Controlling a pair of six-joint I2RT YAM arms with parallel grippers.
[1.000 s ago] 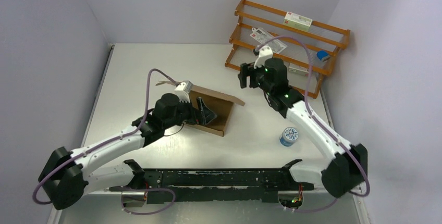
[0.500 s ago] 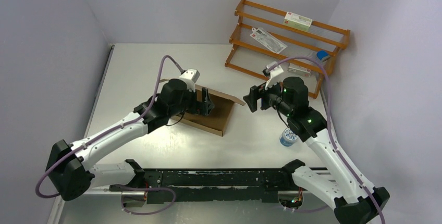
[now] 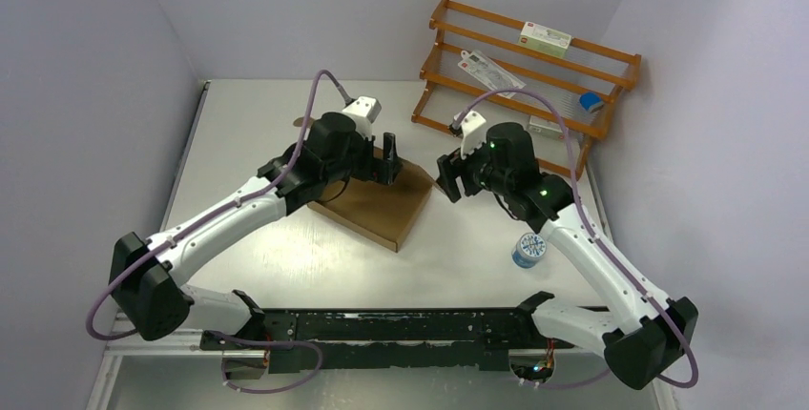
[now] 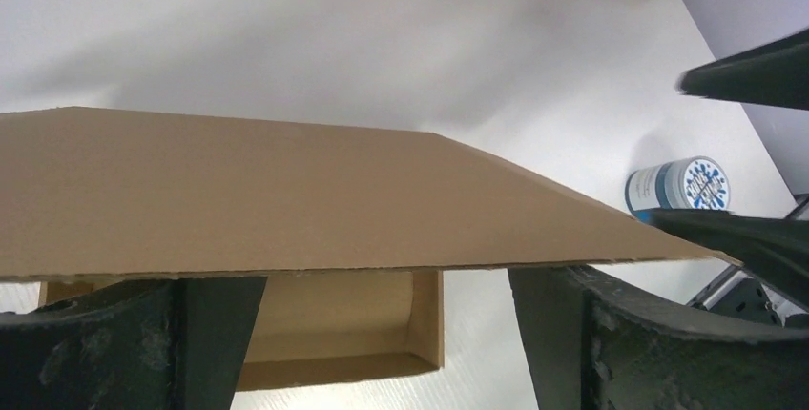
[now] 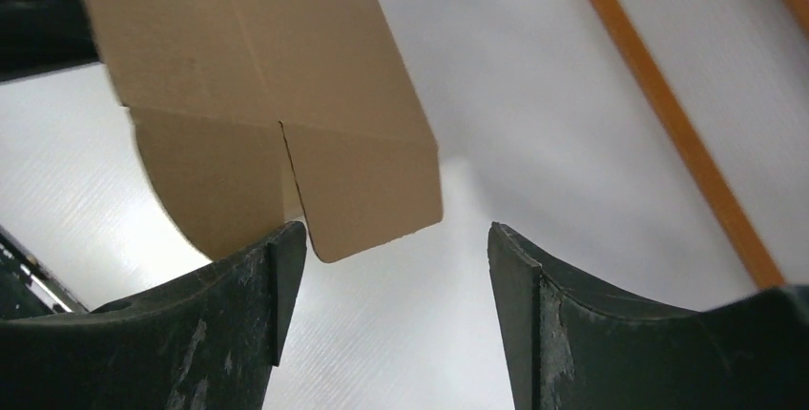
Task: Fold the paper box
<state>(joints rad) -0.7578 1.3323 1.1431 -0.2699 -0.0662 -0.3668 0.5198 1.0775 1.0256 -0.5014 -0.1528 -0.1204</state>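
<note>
Paper box lid still tilted up at frame centre, left gripper spread wide, right gripper released, drawn closer

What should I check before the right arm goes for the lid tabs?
1. Left gripper open: ok, fingers wide apart at the lid's edge.
2. Right gripper open: ok, fingers wide apart, closed on nothing.
3. Paper box lid down on the tray: not ok, the left wrist view shows a gap between them.
4. Tabs tucked in: not ok, they hang free just ahead of the right gripper.
5. Tin clear of the box: ok, it stands apart to the right.
6. Left fingers touching the lid: cannot tell.
</note>
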